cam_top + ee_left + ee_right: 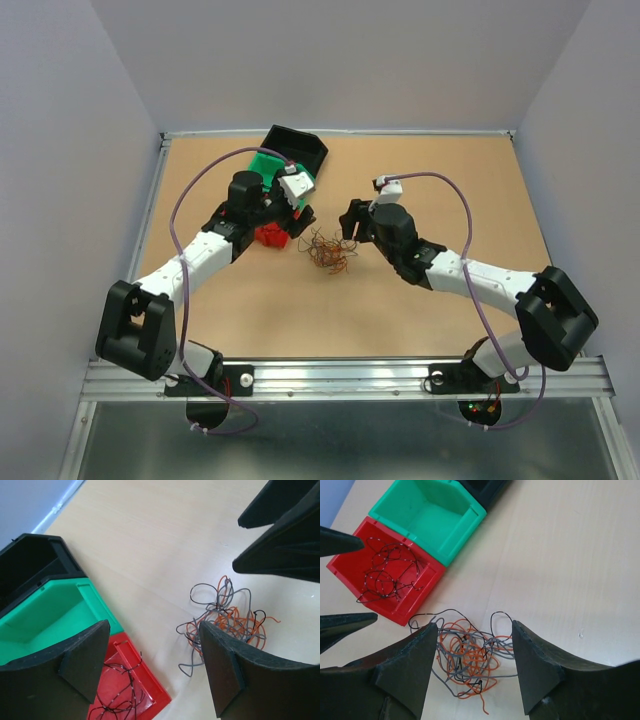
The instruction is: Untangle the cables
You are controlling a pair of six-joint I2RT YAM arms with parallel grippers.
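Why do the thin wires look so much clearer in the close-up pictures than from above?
Top external view: even, soft light, but the cables are a tiny smudge of colour. Left wrist view: strands sharp, the left tool looms dark and soft-edged. Right wrist view: crisp, even the dark strand in the red bin; no glare.

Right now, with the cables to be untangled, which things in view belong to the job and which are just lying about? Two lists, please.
Belongs to the job: tangled cables; red bin, holding one dark strand; left gripper and right gripper, both open, near the tangle.

Lying about: green bin, empty; black bin.
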